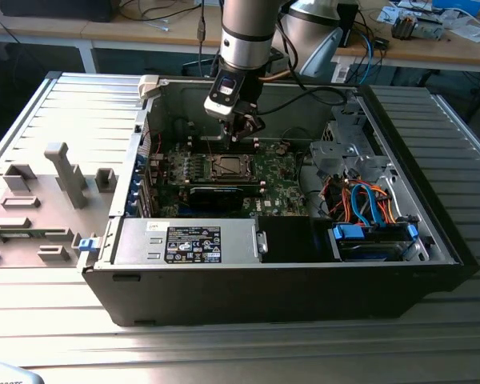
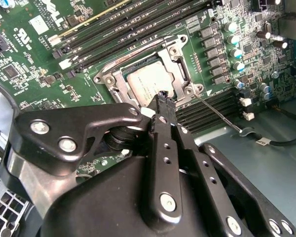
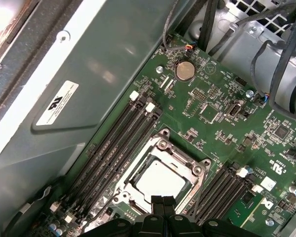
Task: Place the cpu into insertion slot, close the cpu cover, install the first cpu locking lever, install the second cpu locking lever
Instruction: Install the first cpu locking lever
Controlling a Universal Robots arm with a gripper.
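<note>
The cpu [image 3: 160, 180] [image 2: 144, 84] lies flat in the insertion slot [image 1: 224, 166] on the green board, its silvery top showing. The cpu cover [image 3: 160, 146] [image 2: 176, 53] is folded down around it as a metal frame. A thin wire locking lever [image 2: 218, 113] [image 3: 201, 190] juts out from one corner of the socket. My gripper [image 1: 238, 132] [image 2: 163, 96] [image 3: 163, 201] is shut with nothing between its fingers. Its tips sit at the socket's edge, just over the frame beside the chip.
Long black memory slots [image 3: 116, 143] run along both sides of the socket. The case's far wall [image 1: 184, 100] stands close behind the arm. A black labelled box [image 1: 194, 242] lies at the front, and drive bays with blue and orange cables [image 1: 368, 200] are at the exterior view's right.
</note>
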